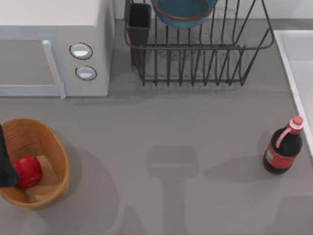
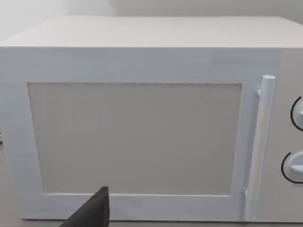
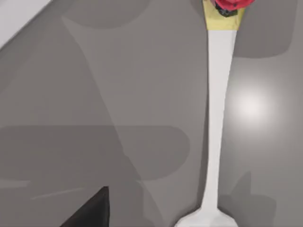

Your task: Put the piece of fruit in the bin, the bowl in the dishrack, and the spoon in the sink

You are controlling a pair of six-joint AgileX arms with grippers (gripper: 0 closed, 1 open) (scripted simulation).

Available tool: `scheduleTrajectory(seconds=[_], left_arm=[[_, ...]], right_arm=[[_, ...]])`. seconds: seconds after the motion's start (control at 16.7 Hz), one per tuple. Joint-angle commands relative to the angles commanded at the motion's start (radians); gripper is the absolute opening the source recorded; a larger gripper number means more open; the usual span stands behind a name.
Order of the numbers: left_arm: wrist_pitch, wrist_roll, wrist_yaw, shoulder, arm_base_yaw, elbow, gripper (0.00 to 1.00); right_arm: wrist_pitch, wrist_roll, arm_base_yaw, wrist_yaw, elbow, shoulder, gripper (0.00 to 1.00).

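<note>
Fruit, small glossy red (image 1: 28, 171), lies in the orange-tan woven bin (image 1: 54, 147); blue-teal bowl (image 1: 183, 12) sits in the dark wire dishrack (image 1: 195, 58); white spoon (image 3: 217, 118) remains, right fingers' state unclear.

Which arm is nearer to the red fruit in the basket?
Left. The left arm is at the table's left edge, beside the fruit in the bin. The right arm's wrist view shows the spoon; the bottle stands far right.

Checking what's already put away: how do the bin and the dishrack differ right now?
The bin is an orange-tan woven oval near the table's left edge; the dishrack is dark wire bars at the back. The bin holds the red fruit; the dishrack holds the blue bowl. Both are open-topped and loaded.
</note>
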Motion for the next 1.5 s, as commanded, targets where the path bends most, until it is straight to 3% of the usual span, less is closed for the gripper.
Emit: scheduleTrajectory(seconds=[0.24,0.66,1.02,1.5], left_arm=[[0.000,0.000,0.000,0.000,0.000,0.000,1.00],[0.000,0.000,0.000,0.000,0.000,0.000,1.00],[0.000,0.000,0.000,0.000,0.000,0.000,1.00],[0.000,0.000,0.000,0.000,0.000,0.000,1.00]], right_arm=[[0.074,0.003,-0.002,0.001,-0.043,0.037,1.00],[0.438,0.007,-0.003,0.000,-0.228,0.206,1.00],[0.478,0.007,-0.002,0.000,-0.252,0.229,1.00],[0.478,0.007,-0.002,0.000,-0.252,0.229,0.40]])
